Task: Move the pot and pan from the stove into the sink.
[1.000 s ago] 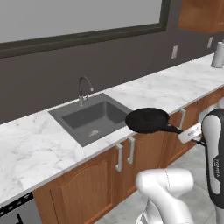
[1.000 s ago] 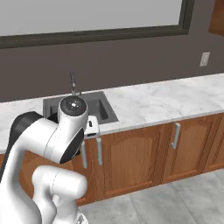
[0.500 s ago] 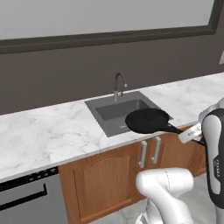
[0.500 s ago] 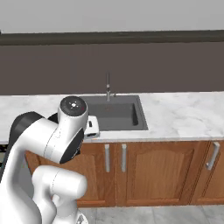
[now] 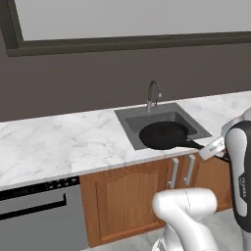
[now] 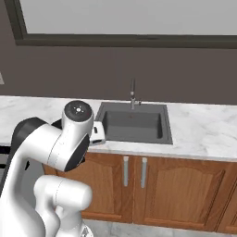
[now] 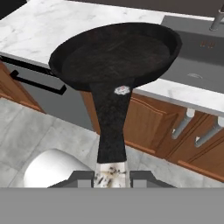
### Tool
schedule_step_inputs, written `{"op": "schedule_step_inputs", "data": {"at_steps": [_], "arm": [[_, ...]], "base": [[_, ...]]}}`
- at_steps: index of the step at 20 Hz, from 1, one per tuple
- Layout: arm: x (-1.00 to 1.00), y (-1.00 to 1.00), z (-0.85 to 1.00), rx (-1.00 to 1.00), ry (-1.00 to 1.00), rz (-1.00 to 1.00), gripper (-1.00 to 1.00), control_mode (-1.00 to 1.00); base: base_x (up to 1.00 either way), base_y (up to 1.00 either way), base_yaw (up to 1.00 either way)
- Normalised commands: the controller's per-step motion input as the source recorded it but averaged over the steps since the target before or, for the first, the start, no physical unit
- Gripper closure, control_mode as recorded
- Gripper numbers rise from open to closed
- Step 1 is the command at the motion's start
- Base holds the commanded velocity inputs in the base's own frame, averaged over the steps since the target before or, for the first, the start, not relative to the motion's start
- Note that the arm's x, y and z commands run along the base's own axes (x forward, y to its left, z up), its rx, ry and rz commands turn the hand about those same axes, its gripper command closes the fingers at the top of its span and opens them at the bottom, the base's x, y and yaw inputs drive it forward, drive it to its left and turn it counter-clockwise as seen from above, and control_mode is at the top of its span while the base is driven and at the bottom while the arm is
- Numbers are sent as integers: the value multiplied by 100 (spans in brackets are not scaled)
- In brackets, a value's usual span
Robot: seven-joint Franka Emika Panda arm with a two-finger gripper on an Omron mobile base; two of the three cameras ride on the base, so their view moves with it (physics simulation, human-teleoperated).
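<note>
The white arm with dark joints rises at the lower right of the left base view. Its upper link stands near vertical beside the cabinet fronts, with the wrist turned in towards the tabletop edge.

The claw [image 7: 112, 178] is pressed together on the end of the long straight handle of the shallow round black frying pan [image 5: 164, 135]. In the hand view the two dark tips sit on either side of the handle end, and the handle runs straight away from them to the pan bowl.

The pan is held roughly level. In the left base view its bowl hangs over the front part of the dark grey rectangular recessed sink [image 5: 163, 122], with the handle reaching out past the front rim towards the wrist. Whether the bowl touches the rim cannot be told. In the hand view the pan [image 7: 114, 57] covers the tabletop edge, with the sink basin [image 7: 199, 65] beyond it to the right.

The slim curved metal faucet [image 5: 153, 95] stands upright at the back rim of the sink. The white marble tabletop [image 5: 59, 142] runs on both sides of the basin. Brown wooden cabinet doors [image 6: 173, 192] with metal bar handles stand under the sink.
</note>
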Motion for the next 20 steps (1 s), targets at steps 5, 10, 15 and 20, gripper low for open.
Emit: {"op": "schedule_step_inputs", "data": {"at_steps": [5,10,15,20], "arm": [[0,0,0,0,0,0,100,100],[0,0,0,0,0,0,100,100],[0,0,0,0,0,0,100,100],[0,0,0,0,0,0,100,100]], "base": [[10,-22,1],[37,-75,9],[28,-84,9],[9,-22,2]]}}
